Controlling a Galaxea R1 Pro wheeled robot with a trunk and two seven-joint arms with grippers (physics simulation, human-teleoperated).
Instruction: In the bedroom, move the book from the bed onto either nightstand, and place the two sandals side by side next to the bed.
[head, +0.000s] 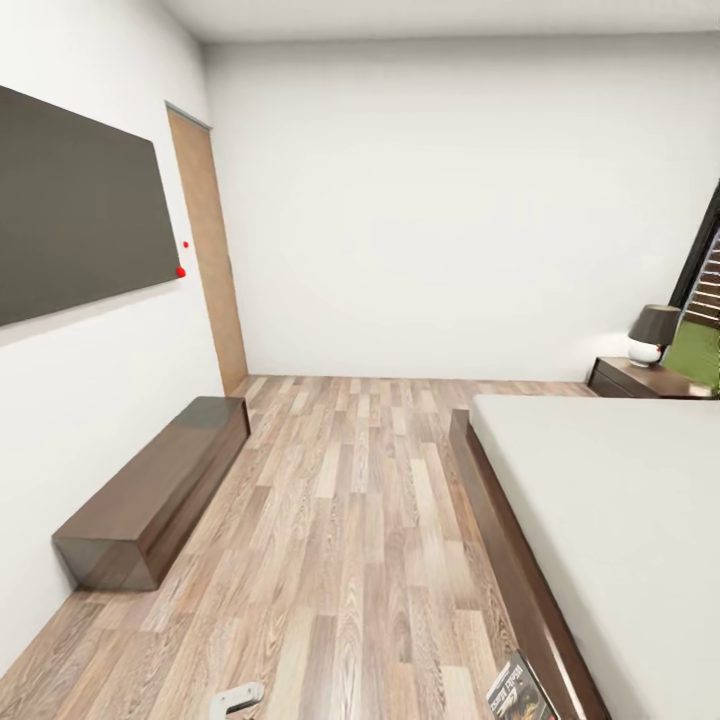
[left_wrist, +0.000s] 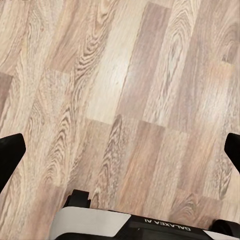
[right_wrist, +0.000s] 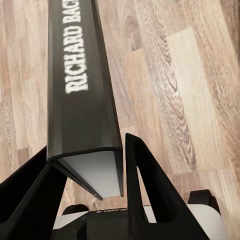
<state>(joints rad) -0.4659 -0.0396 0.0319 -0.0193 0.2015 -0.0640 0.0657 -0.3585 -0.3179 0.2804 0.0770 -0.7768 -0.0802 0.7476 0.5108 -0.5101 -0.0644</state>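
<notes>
Book (right_wrist: 82, 100), edge-on between end-effector fingers (right_wrist: 150, 190)

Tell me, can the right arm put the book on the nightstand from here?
Probably not yet. The right gripper holds the book, but the nightstand stands far across the room, beyond the bed.

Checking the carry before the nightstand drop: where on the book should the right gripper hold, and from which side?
Pinch the book across its two covers at one short end, coming in end-on along the spine, as the right gripper does now. It is thin and flat, so the covers give the fingers broad parallel faces.
</notes>
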